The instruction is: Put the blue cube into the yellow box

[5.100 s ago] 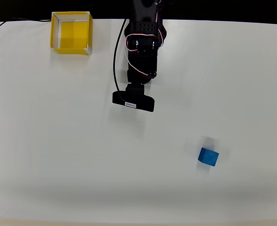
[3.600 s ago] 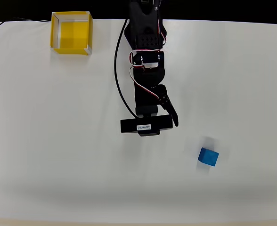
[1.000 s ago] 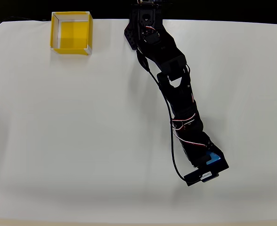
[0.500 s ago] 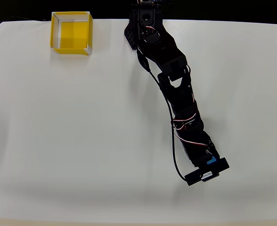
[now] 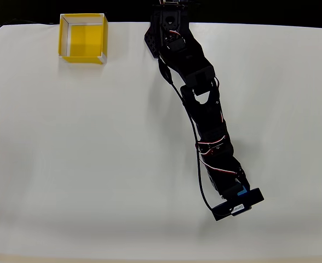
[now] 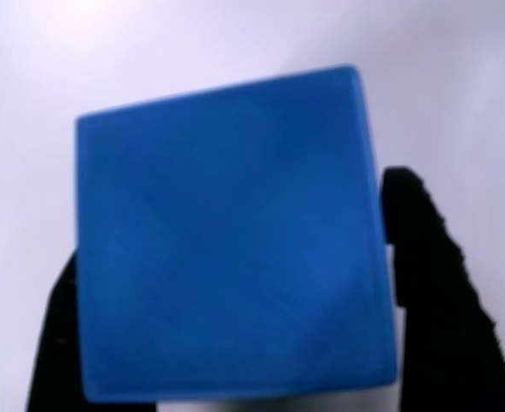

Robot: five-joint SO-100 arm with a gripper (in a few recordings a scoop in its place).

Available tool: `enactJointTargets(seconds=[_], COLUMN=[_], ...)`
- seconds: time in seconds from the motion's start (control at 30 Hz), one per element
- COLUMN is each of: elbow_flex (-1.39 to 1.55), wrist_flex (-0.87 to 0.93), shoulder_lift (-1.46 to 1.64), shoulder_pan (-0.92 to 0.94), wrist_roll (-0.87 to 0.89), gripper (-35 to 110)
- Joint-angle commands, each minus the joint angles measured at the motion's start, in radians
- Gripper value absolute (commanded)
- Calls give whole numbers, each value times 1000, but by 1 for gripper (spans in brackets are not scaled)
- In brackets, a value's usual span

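The blue cube point(image 6: 227, 240) looms large in the wrist view, with a black finger point(image 6: 428, 283) pressed to its right side and the other finger point(image 6: 55, 343) against its left side. From above, a sliver of the blue cube point(image 5: 242, 192) shows under the wrist camera bar at the lower right of the table. My gripper point(image 5: 239, 189) is there, at the end of the stretched black arm, shut on the cube. The yellow box point(image 5: 82, 41) stands open-topped at the far left corner of the table, far from the gripper.
The white table point(image 5: 95, 164) spreads wide to the left and in front of the arm. The arm's base point(image 5: 169, 27) sits at the far edge in the middle. A thin black cable point(image 5: 7, 27) runs off the top left corner.
The arm reached out from its folded pose to the cube at the lower right. Over the last second the gripper head shifted slightly left and now covers more of the cube.
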Motion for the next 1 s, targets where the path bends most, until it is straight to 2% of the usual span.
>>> enactJointTargets(seconds=[0.0, 0.43, 0.97], elbow_flex=[-123, -173, -123], wrist_flex=[34, 252, 569], shoulder_lift=[252, 485, 793], shoulder_pan=[81, 364, 813], wrist_roll=[-17, 34, 124], gripper=[13, 13, 13])
